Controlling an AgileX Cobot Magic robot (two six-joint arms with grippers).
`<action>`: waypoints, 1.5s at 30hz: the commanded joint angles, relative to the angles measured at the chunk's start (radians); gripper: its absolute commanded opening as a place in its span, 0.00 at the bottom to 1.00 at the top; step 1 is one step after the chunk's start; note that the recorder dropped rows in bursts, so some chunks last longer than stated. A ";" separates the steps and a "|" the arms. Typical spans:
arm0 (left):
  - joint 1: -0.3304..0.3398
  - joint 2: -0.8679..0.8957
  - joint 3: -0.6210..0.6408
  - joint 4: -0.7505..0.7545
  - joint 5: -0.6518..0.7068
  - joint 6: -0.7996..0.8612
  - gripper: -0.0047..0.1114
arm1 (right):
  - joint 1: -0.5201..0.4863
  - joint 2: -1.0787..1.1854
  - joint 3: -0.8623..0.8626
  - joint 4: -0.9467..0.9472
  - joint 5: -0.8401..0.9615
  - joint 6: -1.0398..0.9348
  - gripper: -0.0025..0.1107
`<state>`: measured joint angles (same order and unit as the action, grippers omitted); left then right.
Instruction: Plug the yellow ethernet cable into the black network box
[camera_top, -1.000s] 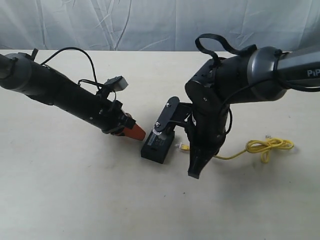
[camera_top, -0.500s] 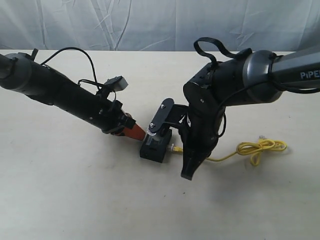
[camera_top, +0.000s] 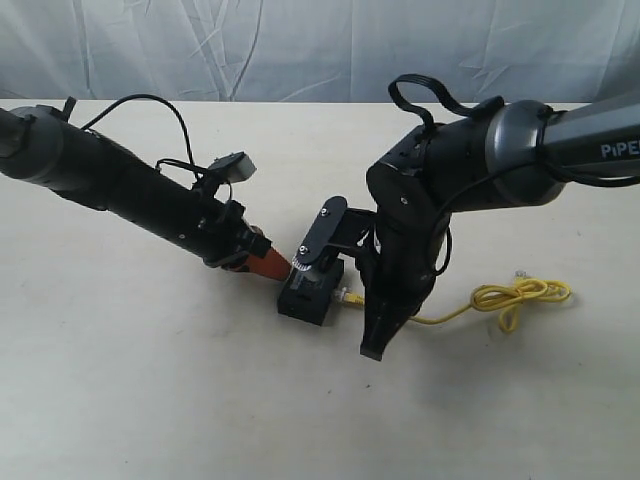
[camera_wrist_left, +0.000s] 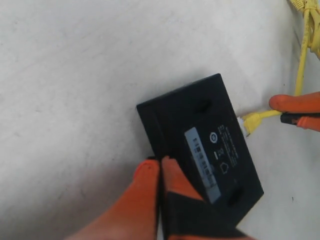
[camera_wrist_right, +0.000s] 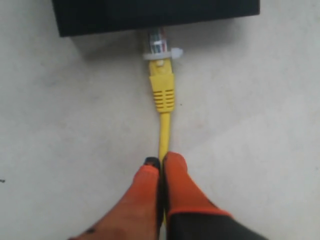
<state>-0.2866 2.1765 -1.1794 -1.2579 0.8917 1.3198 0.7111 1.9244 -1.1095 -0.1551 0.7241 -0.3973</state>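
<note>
Nearly home: the plug (camera_wrist_right: 158, 42) sits at the box's (camera_top: 308, 293) port, mid-way across the table (camera_top: 150, 400), well off every edge.
Right gripper (camera_wrist_right: 161, 165) pinches the cable (camera_wrist_right: 162, 95) just behind its boot. The left gripper (camera_wrist_left: 160, 172), fingers closed together, braces the box's opposite side. I'd push straight along the plug's axis with that brace firm, so the box cannot slide. The right wrist view shows the clear tip partly inside. The exterior view cannot settle that, but shows the spare loop lying toward the right edge.
</note>
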 joint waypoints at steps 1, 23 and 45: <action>-0.004 -0.001 -0.006 -0.005 0.007 0.001 0.04 | 0.000 -0.002 -0.004 0.007 0.025 -0.021 0.01; -0.004 -0.001 -0.006 0.009 0.002 0.001 0.04 | 0.000 -0.002 -0.004 -0.052 0.004 0.046 0.01; -0.004 -0.001 -0.006 0.009 0.002 0.001 0.04 | 0.000 -0.002 -0.004 -0.017 -0.034 0.002 0.01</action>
<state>-0.2866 2.1765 -1.1794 -1.2538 0.8917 1.3198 0.7111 1.9244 -1.1095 -0.1751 0.7095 -0.3859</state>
